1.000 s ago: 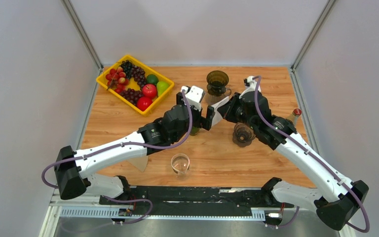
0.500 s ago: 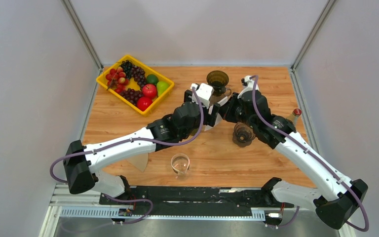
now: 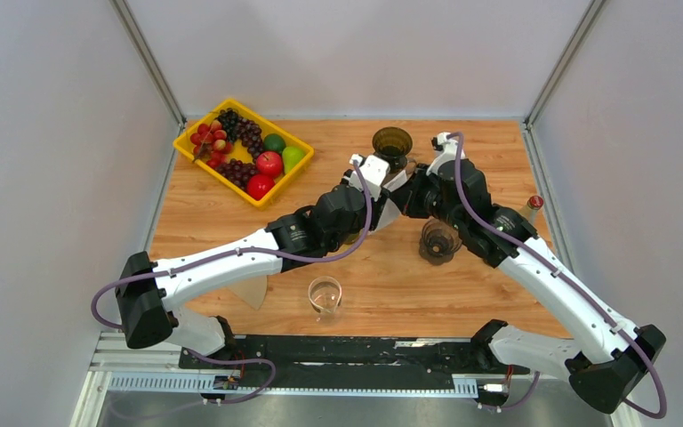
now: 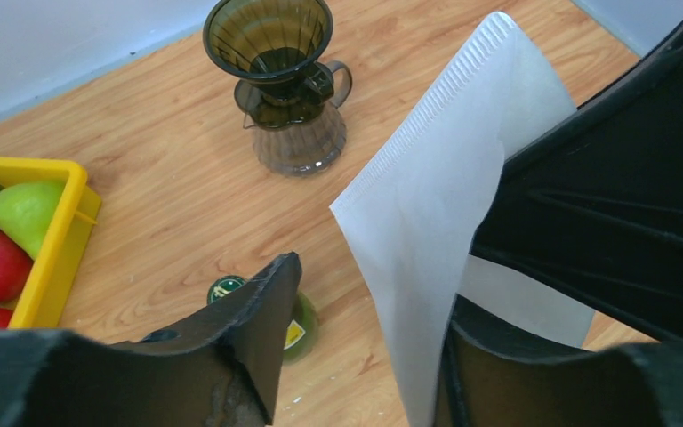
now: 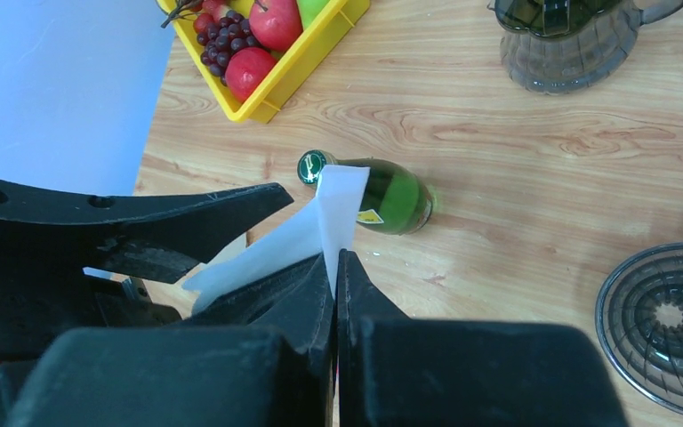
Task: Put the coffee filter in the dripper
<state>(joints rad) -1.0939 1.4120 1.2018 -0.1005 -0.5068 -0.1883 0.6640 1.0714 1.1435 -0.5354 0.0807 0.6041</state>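
Right gripper (image 5: 335,258) clamped on the white coffee filter (image 4: 445,196), near the upright green bottle (image 5: 387,200). Left gripper (image 4: 373,285) jaws apart, filter between them. The bottle's yellow label is illegible.

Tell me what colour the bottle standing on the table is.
The bottle is green with a yellow label; it shows best in the right wrist view.

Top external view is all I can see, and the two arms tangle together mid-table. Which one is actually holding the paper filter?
Observer: The right wrist view shows the right gripper pinched shut on the coffee filter.
Operator: And the other claw?
Observer: The left wrist view shows the left gripper open, its jaws either side of the filter.
Operator: Anything underneath?
Observer: A green bottle stands upright on the table below the filter.
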